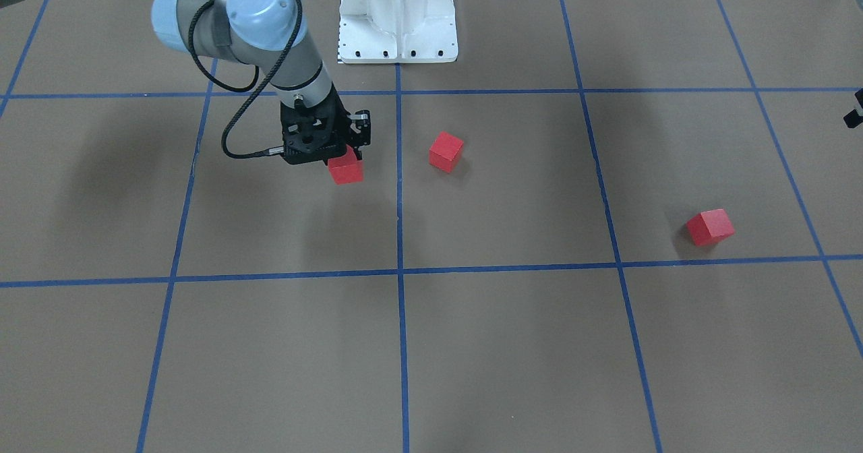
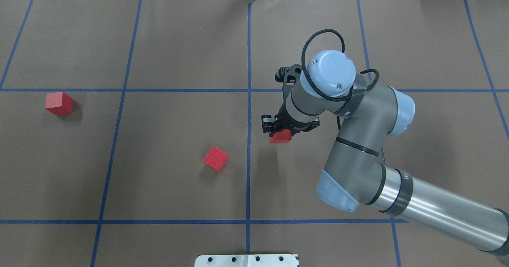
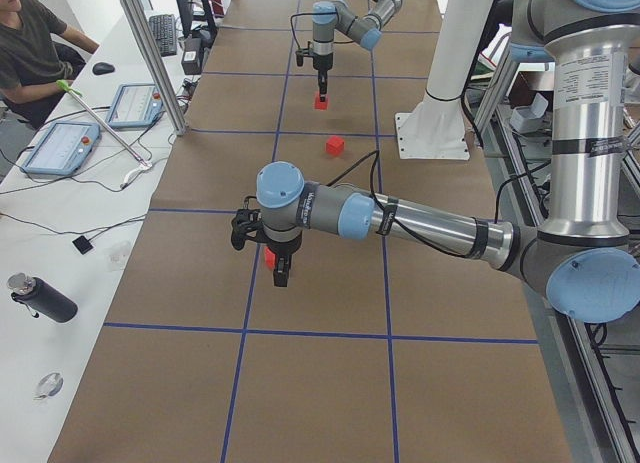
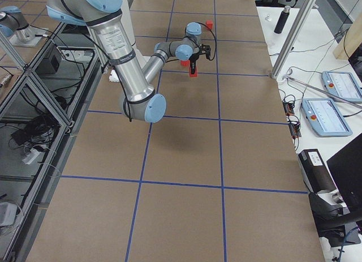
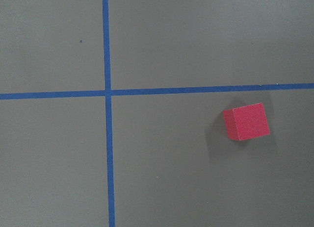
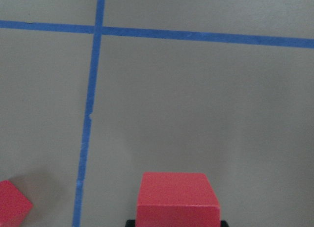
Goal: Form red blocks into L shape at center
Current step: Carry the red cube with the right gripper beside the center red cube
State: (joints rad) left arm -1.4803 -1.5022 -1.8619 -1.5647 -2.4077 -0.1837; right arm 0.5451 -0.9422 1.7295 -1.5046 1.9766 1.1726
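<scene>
One of the red blocks, call it the held block (image 1: 346, 170), is clamped in the right end effector (image 1: 340, 154), sitting just on the robot's right of the middle tape line (image 1: 399, 203). It looks well off the desk (image 1: 512, 358), though I can't say for sure. So I'd call this the carry step for the first piece of the L, with nothing assembled yet. The second block (image 1: 445, 152) is near it, across the line on the robot's left side, not touching, and turned at an angle to the grid. My guess is the next move needs the held one set down by the line, flush to that neighbour, which probably means squaring one to the other first. The third block (image 1: 710, 228) is well apart, out on the left side close to a cross line of tape, and needs fetching. The left end effector (image 3: 283, 273) hangs out that way, apparently well above it; can't tell if it's released or clenched. For room, the white base plate (image 1: 398, 35) sits a square back from the middle, and the desk edges are far off.
</scene>
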